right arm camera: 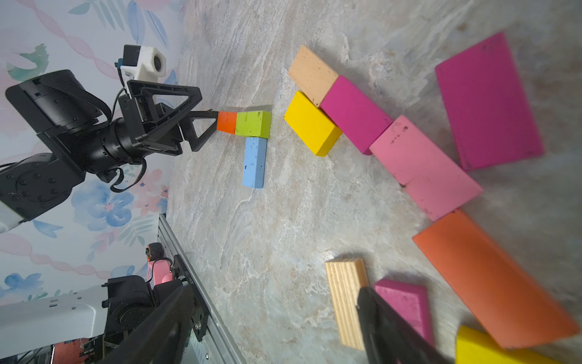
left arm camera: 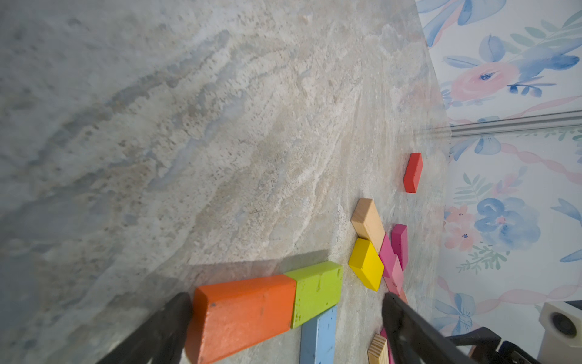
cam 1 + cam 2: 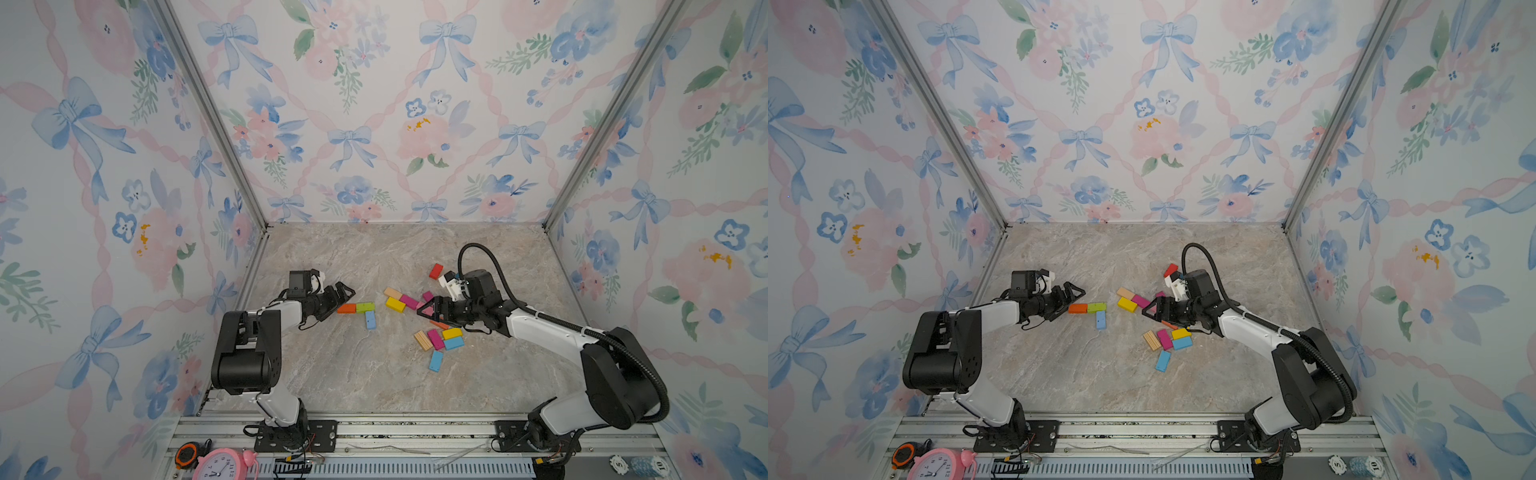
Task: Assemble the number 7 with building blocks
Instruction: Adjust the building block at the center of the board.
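Observation:
An orange block [image 3: 346, 308] and a green block [image 3: 365, 307] lie end to end, and a light blue block [image 3: 370, 320] runs toward the front from under the green one. My left gripper [image 2: 285, 297] is open wide around the orange block [image 2: 242, 312], with one fingertip [image 2: 179, 310] against its end. My right gripper [image 3: 426, 311] hovers open and empty over loose building blocks. Beyond it lie wood [image 3: 392, 293], yellow [image 3: 395, 304], magenta [image 3: 409, 301] and red [image 3: 436, 271] blocks. Nearer the front lie striped wood [image 1: 345, 302], magenta [image 3: 435, 338], yellow and blue ones.
Flowered walls close in the marble table [image 3: 353, 374] on three sides. A metal rail [image 3: 415, 432] runs along the front edge and carries both arm bases. A pink clock [image 3: 216, 465], a tape measure [image 3: 185, 455] and poker chips [image 3: 640, 464] lie in front of it.

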`<action>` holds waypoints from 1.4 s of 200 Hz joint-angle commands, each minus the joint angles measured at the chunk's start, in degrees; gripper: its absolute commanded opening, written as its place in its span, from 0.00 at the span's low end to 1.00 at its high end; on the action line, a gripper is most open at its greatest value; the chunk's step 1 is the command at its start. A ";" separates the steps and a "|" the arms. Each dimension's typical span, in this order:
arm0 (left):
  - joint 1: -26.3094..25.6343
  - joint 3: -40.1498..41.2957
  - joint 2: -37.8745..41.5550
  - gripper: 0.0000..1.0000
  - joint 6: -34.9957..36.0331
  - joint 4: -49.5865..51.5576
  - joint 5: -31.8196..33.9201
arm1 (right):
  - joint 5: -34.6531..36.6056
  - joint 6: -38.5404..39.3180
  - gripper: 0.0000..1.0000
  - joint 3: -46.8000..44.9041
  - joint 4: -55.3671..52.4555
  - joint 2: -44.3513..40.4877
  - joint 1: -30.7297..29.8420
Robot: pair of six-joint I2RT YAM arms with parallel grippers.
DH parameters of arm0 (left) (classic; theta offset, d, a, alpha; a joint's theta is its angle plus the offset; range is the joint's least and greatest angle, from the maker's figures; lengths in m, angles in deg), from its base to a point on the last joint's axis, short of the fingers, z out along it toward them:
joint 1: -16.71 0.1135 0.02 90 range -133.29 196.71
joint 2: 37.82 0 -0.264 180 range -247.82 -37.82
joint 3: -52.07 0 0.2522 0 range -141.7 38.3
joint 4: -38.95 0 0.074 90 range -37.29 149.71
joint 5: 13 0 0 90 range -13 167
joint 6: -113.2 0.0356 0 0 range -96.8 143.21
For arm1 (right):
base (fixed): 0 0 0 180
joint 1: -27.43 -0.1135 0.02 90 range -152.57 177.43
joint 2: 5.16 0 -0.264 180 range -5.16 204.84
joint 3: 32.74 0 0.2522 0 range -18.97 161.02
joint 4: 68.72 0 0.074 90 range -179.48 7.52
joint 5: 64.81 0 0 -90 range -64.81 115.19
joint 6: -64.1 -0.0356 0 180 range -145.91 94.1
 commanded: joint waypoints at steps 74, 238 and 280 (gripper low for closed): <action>-0.51 -1.82 -1.95 0.97 1.54 10.72 5.19 | 0.40 0.62 0.84 -1.42 -1.76 -2.68 0.59; -12.69 11.67 19.34 0.98 -6.29 6.60 6.41 | 3.05 -1.79 0.83 8.78 -1.74 7.16 -5.04; -15.32 10.00 14.37 0.98 -6.14 4.71 7.06 | 2.19 0.64 0.84 2.06 -5.20 -2.77 2.08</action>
